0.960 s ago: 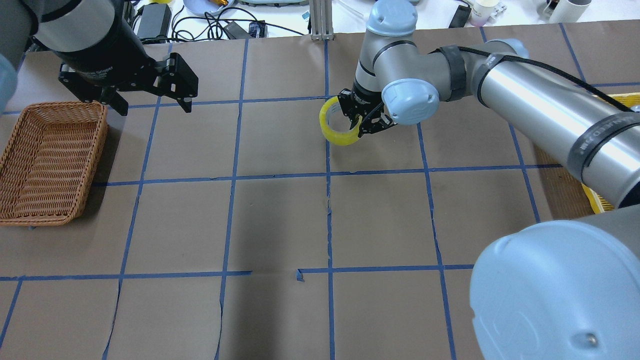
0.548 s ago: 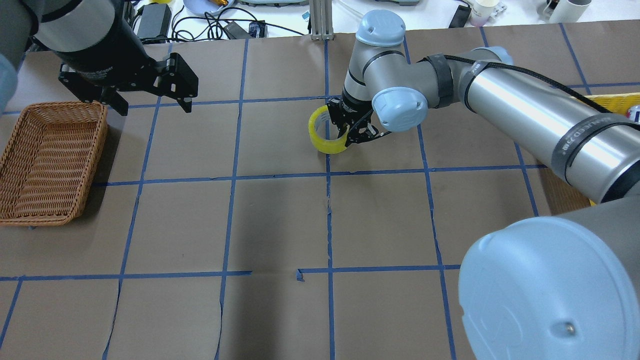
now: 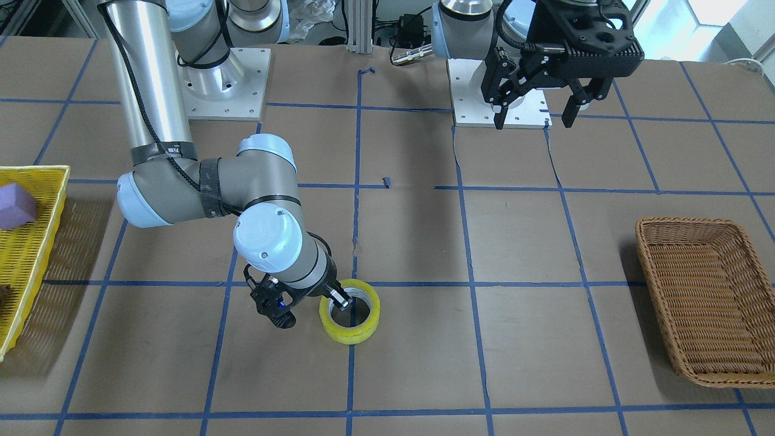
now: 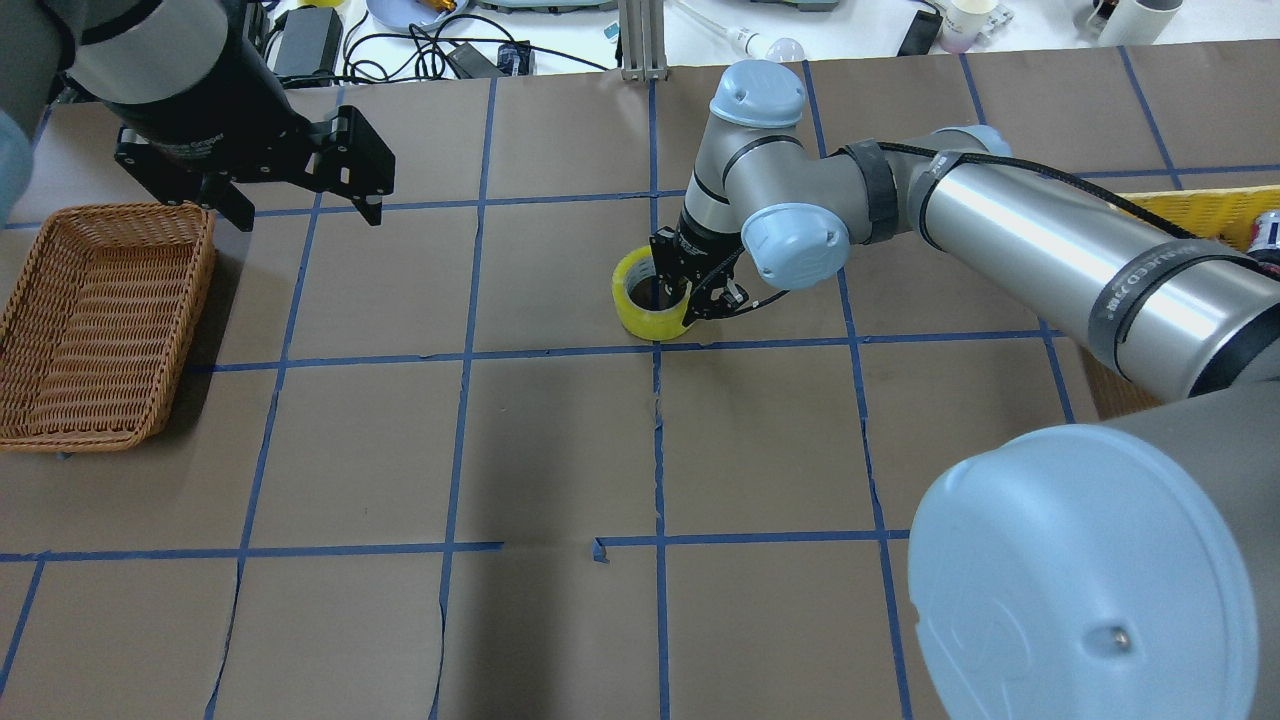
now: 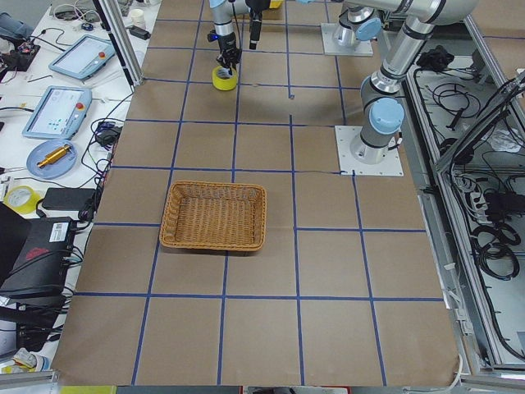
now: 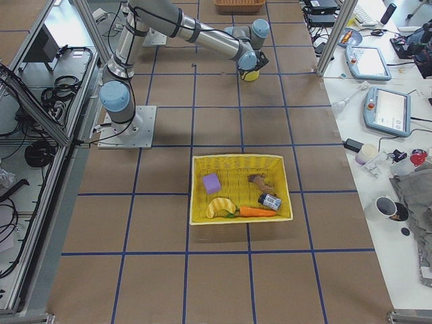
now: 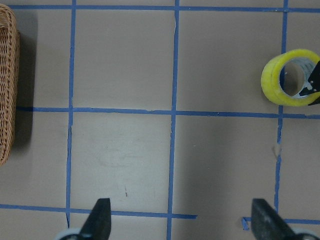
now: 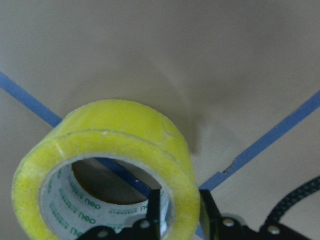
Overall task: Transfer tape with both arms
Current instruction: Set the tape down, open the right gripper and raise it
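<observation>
- Tape point(image 4: 648, 305): a wide ring with a glossy translucent yellow wall and a white printed core. It stands hole-up, low over the brown paper counter point(image 4: 560, 450), well apart from the basket point(image 4: 190, 310). I cannot tell whether it touches the counter.
- Right hand point(image 4: 688, 308): its black fingers are clamped on the ring's wall, one inside the core and one outside.
- Left hand point(image 4: 308, 218): its black fingers are spread wide, gripping nothing, high above the counter.
- Basket: rectangular, made of woven tan wicker.

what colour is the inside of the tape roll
White core with green print, inside the yellow tape; clearest in the right wrist view.
</observation>
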{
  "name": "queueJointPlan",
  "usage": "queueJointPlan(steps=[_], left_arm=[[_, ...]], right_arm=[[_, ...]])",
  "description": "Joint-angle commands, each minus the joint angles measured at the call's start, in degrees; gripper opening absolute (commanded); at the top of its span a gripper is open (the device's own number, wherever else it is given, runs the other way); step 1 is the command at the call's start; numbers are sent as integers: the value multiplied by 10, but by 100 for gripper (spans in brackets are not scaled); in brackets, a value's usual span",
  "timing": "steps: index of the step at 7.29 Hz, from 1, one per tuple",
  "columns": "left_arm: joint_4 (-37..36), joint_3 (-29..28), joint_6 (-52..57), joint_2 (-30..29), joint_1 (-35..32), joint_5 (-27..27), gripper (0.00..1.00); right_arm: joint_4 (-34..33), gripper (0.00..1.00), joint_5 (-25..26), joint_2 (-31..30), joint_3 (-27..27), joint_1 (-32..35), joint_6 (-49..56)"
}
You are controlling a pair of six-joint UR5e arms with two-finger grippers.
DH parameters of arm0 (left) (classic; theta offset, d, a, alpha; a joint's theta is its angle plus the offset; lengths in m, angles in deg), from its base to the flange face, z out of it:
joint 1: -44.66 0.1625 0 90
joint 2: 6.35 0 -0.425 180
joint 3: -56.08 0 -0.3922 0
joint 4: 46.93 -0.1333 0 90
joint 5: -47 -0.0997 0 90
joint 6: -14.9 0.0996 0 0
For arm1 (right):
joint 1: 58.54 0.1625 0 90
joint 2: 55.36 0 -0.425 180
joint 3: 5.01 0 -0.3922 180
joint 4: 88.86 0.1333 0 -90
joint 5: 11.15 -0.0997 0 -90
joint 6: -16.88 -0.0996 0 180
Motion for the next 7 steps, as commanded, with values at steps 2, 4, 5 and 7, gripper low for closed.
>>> queueJointPlan(steps=[2,4,5,7], left_arm=[[0,-4,0,-1,0,-2,100],[1,-3,0,-3,0,3,100],[0,-9,3,-12,6,5,100],[0,-6,77,-12,29,4,100]], right_arm=[[12,100,49,-26,14,0,15],[128,100,110,-101,44,-24,151],[172,100,128,-142,40,-62,248],[292,100,142,-224,36,-130,381]])
